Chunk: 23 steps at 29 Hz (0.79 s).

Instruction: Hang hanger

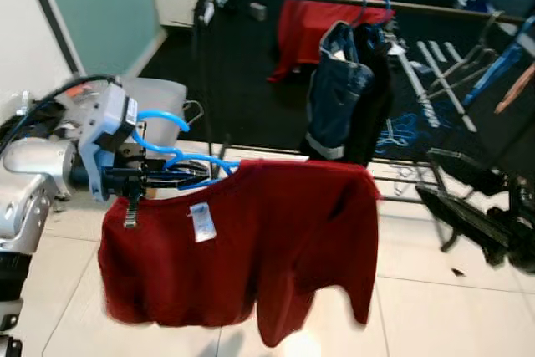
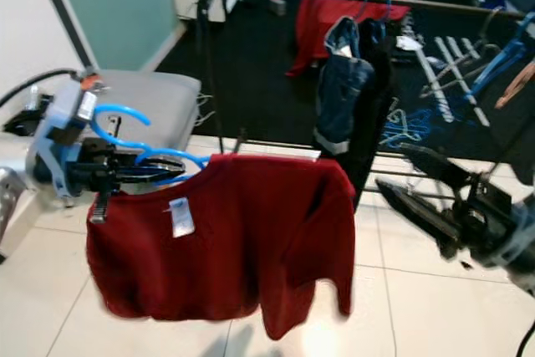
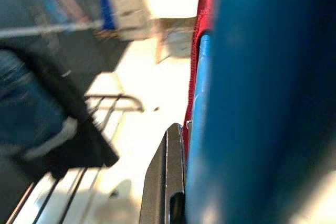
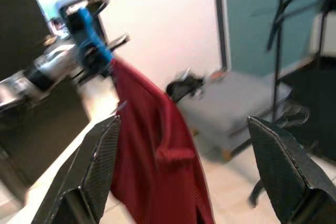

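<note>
left gripper (image 1: 167, 177) clamps blue hanger (image 1: 171, 156) | right gripper (image 2: 418, 181) apparently spread

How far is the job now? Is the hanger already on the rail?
Done: the red shirt is on the blue hanger, and the left gripper is shut on that hanger. In hand: it is held in front of the rail, below it. Left: raise the hook over the rail, beside the jeans. The right gripper is open, holding nothing.
</note>
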### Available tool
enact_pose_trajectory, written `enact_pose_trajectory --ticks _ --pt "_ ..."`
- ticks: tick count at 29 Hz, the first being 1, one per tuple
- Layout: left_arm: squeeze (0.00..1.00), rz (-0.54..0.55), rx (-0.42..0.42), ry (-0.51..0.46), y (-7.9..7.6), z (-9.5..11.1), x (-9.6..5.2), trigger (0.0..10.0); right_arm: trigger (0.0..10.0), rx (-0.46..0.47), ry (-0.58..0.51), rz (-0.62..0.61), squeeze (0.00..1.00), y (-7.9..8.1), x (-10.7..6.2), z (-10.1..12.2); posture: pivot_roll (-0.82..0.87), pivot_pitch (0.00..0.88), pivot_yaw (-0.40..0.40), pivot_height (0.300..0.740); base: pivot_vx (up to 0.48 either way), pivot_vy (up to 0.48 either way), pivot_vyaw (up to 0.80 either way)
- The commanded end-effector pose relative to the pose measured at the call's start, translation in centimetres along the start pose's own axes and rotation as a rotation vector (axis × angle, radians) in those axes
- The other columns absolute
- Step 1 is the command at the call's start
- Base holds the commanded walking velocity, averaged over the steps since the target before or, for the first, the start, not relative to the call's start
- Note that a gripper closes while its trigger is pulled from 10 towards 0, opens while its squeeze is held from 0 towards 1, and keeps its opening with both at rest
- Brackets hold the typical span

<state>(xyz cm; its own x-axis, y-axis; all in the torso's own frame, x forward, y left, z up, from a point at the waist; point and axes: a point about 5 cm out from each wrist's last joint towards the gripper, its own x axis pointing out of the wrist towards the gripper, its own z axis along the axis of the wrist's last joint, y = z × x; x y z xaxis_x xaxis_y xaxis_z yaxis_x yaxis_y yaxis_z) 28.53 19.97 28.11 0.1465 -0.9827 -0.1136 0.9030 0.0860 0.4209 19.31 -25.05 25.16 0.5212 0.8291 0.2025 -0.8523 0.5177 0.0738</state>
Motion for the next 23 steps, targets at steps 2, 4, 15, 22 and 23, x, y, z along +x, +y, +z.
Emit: enact_pose_trajectory --ticks 2,4,15,22,23 --pt "0.00 -0.090 0.035 -0.009 -0.4 1.0 -0.1 10.0 10.0 0.025 0.034 0.059 0.00 0.5 -0.2 0.0 -0.09 0.155 -0.025 0.740 0.000 0.000 0.00" --pt "0.00 -0.103 0.037 -0.018 -0.4 1.1 -0.1 10.0 10.0 0.025 0.039 0.062 0.00 0.5 -0.4 0.1 -0.09 0.155 -0.025 0.740 0.000 0.000 0.00" --pt "0.00 -0.128 0.074 -0.060 0.0 2.0 0.4 10.0 10.0 0.086 0.165 0.121 0.00 1.4 0.2 -1.7 -0.09 0.138 -0.019 0.740 0.000 0.000 0.00" --pt "0.00 -0.131 0.075 -0.062 0.0 2.0 0.4 10.0 10.0 0.096 0.141 0.150 0.00 1.7 0.4 -1.6 -0.09 0.136 -0.022 0.740 0.000 0.000 0.00" --pt "0.00 -0.132 0.074 -0.064 -0.1 2.0 0.5 10.0 10.0 0.095 0.102 0.162 0.00 1.8 0.4 -1.0 -0.09 0.136 -0.023 0.740 0.000 0.000 0.00"
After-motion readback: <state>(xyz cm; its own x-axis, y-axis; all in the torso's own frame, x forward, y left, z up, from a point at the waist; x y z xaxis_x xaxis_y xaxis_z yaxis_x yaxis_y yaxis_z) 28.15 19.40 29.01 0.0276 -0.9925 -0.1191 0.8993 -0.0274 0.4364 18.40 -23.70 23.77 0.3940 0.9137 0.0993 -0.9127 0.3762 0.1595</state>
